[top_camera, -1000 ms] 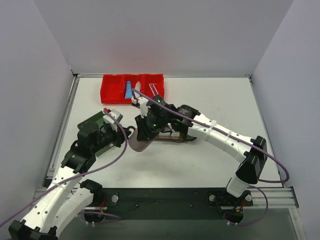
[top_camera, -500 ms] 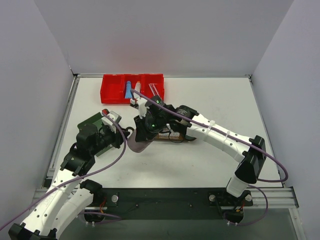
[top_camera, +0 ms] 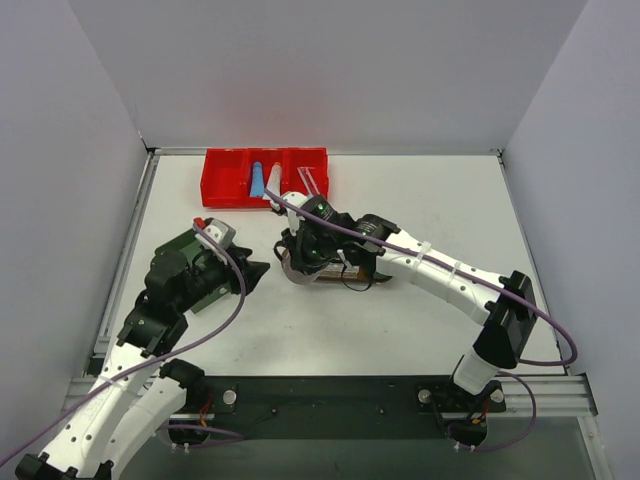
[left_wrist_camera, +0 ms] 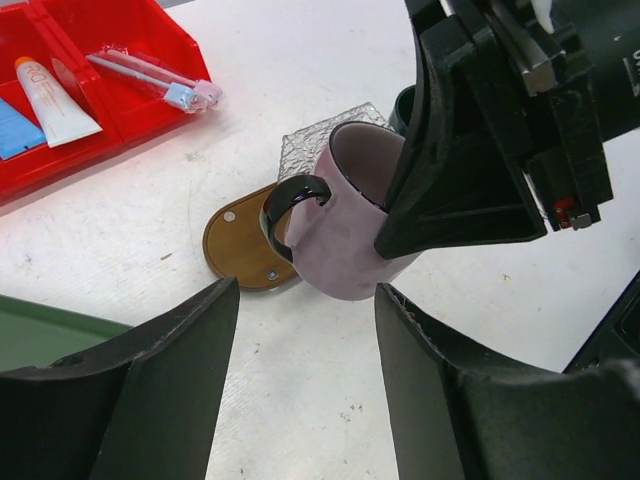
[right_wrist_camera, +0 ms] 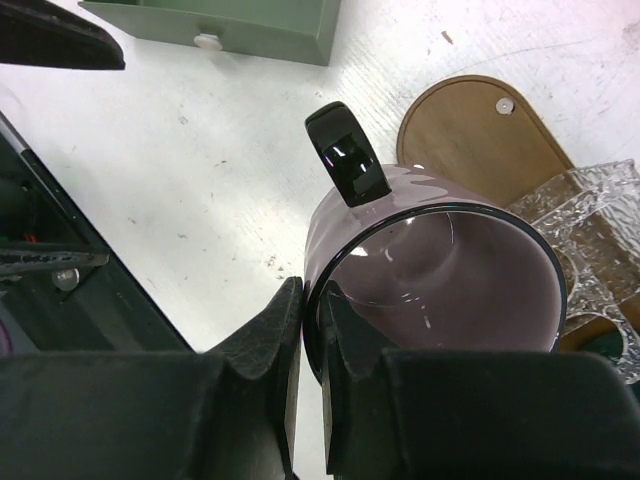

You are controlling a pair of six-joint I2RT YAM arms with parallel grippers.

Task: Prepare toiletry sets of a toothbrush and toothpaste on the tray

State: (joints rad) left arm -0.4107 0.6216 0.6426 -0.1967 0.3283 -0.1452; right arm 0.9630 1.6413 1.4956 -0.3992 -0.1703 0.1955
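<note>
A blue toothpaste tube [top_camera: 257, 178] and a white one [top_camera: 273, 178] lie in the middle compartment of the red bin [top_camera: 225, 176]. Two toothbrushes [top_camera: 308, 180] lie in its right compartment; they also show in the left wrist view [left_wrist_camera: 150, 75]. The brown oval tray [left_wrist_camera: 240, 250] lies mid-table, mostly under the right arm [right_wrist_camera: 480, 135]. My right gripper [right_wrist_camera: 312, 300] is shut on the rim of a mauve mug [right_wrist_camera: 400, 270] with a black handle, held tilted over the tray's left end. My left gripper [left_wrist_camera: 307, 330] is open and empty, left of the mug [left_wrist_camera: 345, 240].
A clear textured glass holder [left_wrist_camera: 315, 145] sits on the tray behind the mug, also in the right wrist view [right_wrist_camera: 590, 215]. A dark green box [top_camera: 185, 245] lies under the left arm. The red bin stands at the back left.
My right gripper has carried the mug right and back, toward the tray. My left gripper has drawn a little away from the mug and has opened.
</note>
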